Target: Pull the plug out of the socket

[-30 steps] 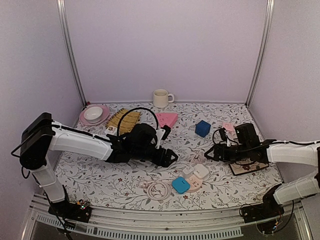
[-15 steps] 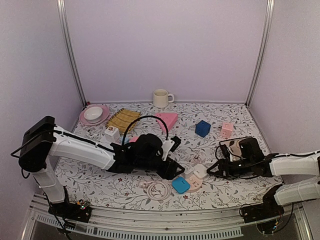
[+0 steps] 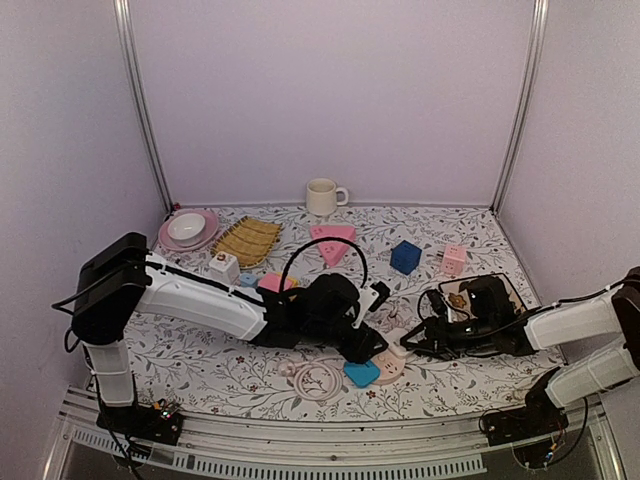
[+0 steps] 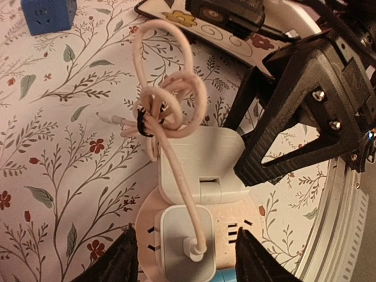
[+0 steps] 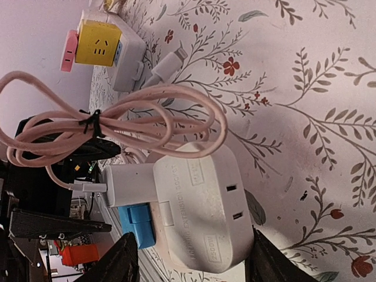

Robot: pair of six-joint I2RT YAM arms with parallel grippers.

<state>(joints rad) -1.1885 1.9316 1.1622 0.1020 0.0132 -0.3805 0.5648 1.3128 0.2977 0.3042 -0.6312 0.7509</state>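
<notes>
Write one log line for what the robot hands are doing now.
left gripper: open, astride white plug | right gripper: open, astride white adapter | white plug: seated in round socket

plug: white, pink coiled cable, seated | socket: round, beige, lying flat

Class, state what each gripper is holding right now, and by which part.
Nothing is held yet. The left gripper stands open astride the small white plug; the right gripper is open astride the white extension adapter.
</notes>
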